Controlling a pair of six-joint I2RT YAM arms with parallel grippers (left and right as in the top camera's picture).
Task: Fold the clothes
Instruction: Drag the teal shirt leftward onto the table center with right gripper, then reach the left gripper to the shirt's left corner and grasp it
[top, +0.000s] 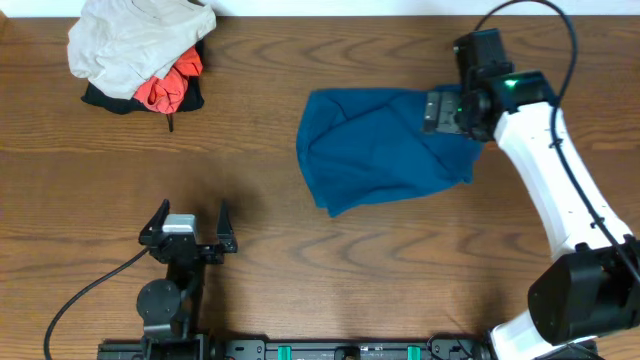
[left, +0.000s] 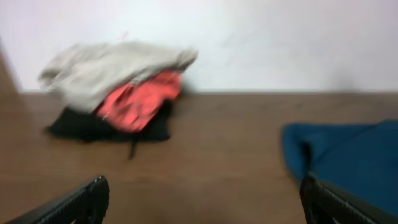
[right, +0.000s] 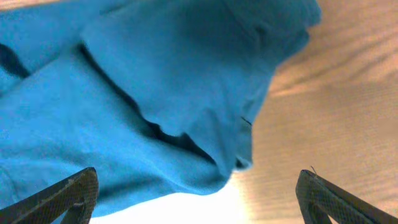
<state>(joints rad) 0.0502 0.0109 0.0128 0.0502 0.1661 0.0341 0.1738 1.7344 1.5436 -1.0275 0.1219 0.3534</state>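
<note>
The clothes, one deep teal-blue shirt (top: 385, 148), lie bunched and partly folded over on the wooden table, right of centre. My right gripper (top: 440, 112) hovers over the shirt's upper right corner. In the right wrist view it (right: 196, 196) stands wide open with nothing between its fingers; the rumpled cloth (right: 155, 93) lies below, its edge ending between the two fingertips. My left gripper (top: 188, 222) moves through the air near the front left, open and holding nothing, well away from the shirt. From the left wrist view (left: 202, 199) the shirt (left: 348, 155) shows at the far right.
A heap of other garments (top: 140, 55), pale beige-grey over orange-red and black, sits at the back left corner and also shows as a pile (left: 118, 87) in the left wrist view. A white wall runs behind the table's far edge.
</note>
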